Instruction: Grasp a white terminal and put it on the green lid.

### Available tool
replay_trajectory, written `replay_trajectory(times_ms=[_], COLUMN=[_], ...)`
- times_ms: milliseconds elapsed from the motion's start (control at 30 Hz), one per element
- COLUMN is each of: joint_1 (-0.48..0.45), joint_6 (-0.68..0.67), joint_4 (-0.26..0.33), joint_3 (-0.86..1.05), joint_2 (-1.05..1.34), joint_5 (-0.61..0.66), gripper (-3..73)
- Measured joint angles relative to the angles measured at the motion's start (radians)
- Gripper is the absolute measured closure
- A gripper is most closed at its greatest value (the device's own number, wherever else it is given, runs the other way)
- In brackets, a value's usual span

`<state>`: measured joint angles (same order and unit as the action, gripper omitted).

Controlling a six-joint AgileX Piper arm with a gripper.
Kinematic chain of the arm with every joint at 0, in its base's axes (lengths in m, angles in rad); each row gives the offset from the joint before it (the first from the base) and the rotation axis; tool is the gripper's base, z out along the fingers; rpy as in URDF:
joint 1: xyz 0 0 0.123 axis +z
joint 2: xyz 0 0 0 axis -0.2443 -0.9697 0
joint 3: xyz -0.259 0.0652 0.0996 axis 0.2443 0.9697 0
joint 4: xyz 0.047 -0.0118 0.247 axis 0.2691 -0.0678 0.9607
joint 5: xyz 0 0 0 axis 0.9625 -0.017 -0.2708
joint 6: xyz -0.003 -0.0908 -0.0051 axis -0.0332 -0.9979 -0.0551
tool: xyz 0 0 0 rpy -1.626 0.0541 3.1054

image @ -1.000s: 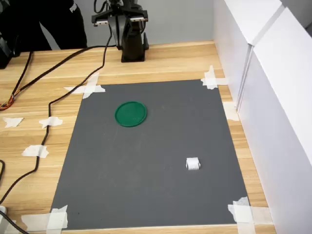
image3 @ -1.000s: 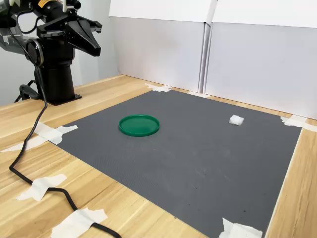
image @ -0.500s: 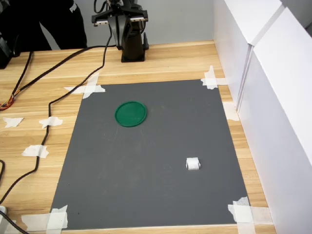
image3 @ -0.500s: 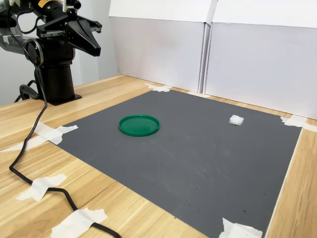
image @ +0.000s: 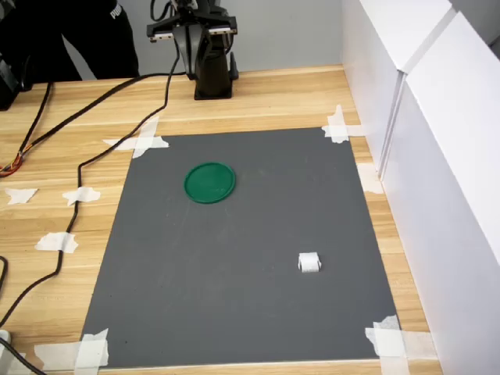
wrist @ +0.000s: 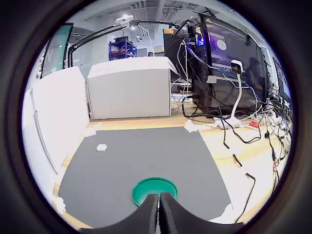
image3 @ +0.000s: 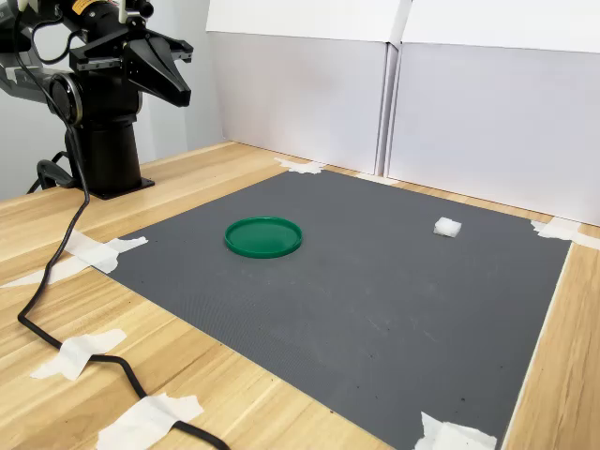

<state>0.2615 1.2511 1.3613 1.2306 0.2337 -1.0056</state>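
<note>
Lying apart on textured grey mat (image: pixel 234 273): round green lid (image: pixel 209 182), blocky white terminal (image: pixel 309 263); tool (wrist: pixel 159 207) closed, empty.

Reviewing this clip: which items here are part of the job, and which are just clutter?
Job items: white terminal on the grey mat; green lid, empty; gripper, raised near the arm base, fingers together.

Not part of it: grey mat, tape strips, black cable, white panels.
</note>
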Motion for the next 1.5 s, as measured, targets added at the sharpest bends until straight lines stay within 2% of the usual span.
replay_trajectory(times_ms=[267, 467, 600, 867, 1000, 1100, 1300, 1400, 1500], joint_1=[0.0, 0.0, 0.0, 0.0, 0.0, 0.0, 0.0, 0.0, 0.0], joint_6=[-0.051, -0.193, -0.264, -0.288, -0.348, -0.413, -0.619, -0.719, -0.788], joint_4=[0.0, 0.0, 0.0, 0.0, 0.007, 0.051, 0.203, 0.249, 0.266], joint_3=[-0.028, -0.112, -0.183, -0.4, -0.524, -0.622, -0.788, -0.849, -0.901], joint_2=[-0.133, -0.313, -0.447, -0.742, -0.893, -0.996, -1.156, -1.21, -1.261], joint_5=[-0.016, -0.08, -0.079, 0.039, 0.13, 0.205, 0.342, 0.416, 0.488], gripper=[71.1, 71.1, 71.1, 71.1, 71.1, 71.1, 71.1, 69.7, 63.8])
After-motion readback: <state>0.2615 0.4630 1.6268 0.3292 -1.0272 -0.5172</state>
